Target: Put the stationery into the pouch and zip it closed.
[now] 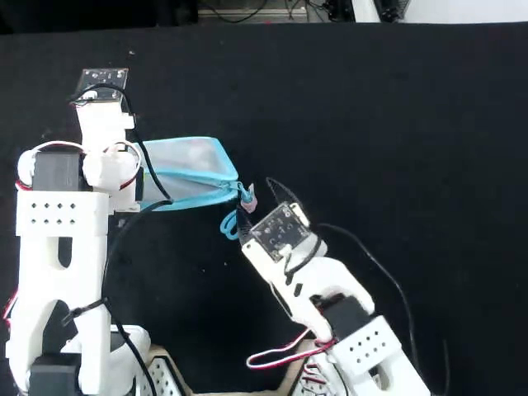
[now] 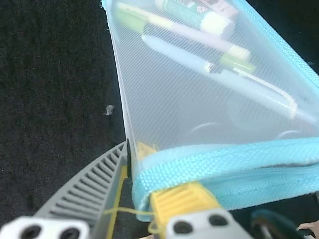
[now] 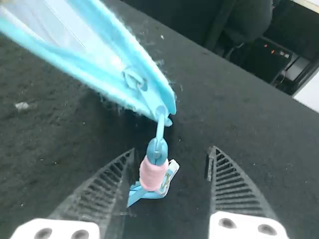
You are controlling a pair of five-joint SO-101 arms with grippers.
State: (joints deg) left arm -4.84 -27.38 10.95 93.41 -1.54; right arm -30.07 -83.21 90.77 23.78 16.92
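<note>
Pens [image 2: 199, 45] sit inside the pouch [image 1: 188, 172], the left tool [image 2: 133, 154] clenches its corner, and the released right tool [image 3: 172, 154] must probably grasp the zip pull [image 3: 155, 172] to finish closing.

1. I see the pouch [image 1: 186, 169] held up above the table [image 1: 396, 124].
2. Pens [image 2: 189, 37] lie side by side inside the pouch.
3. The left gripper [image 2: 133, 152] sits at the pouch's left end, pinching that corner beside the zip.
4. The zip pull [image 3: 155, 172] trails off the pouch's right corner.
5. The right gripper [image 3: 171, 151] sits just beyond that corner, its fingers spread either side of the pull.
</note>
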